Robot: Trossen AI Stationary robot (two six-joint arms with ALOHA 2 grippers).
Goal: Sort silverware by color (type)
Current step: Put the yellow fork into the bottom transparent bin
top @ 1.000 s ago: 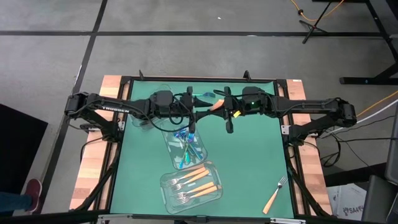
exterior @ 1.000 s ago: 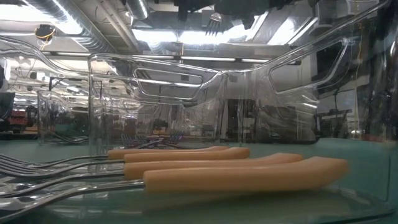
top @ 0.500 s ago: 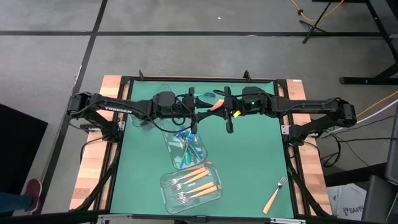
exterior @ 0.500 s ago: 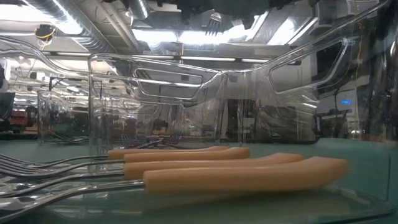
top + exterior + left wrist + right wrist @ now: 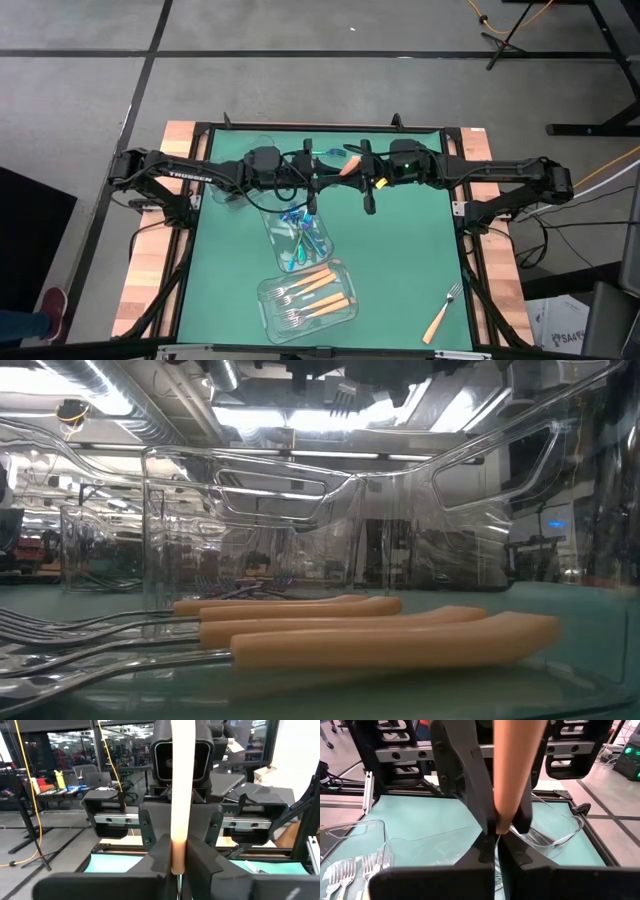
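An orange-handled silver fork (image 5: 346, 167) stands nearly upright in the air over the far middle of the table. Its handle (image 5: 181, 780) points up and its tines (image 5: 345, 398) point down. My left gripper (image 5: 333, 175) and my right gripper (image 5: 352, 170) meet on it from opposite sides, both shut on it. Near the front, one clear container holds more orange-handled forks (image 5: 308, 298). A second container holds iridescent blue utensils (image 5: 300, 235). My left gripper pinches the lower end of the orange handle (image 5: 178, 851) between its two fingers (image 5: 164, 856). It comes in level from the table's left and lies across the fork. The fork is clear of the table. My right gripper (image 5: 496, 847) comes from the table's right, tipped slightly down. It is shut on the fork just under the handle's lower end (image 5: 503, 826). Its own fingers (image 5: 485, 852) hide the place of contact.
A single orange-handled fork (image 5: 443, 313) lies on the green mat near the front right corner. Another clear container (image 5: 245, 165) stands at the far left under my left arm. An iridescent utensil (image 5: 325, 153) lies at the far middle. The right half of the mat is otherwise bare.
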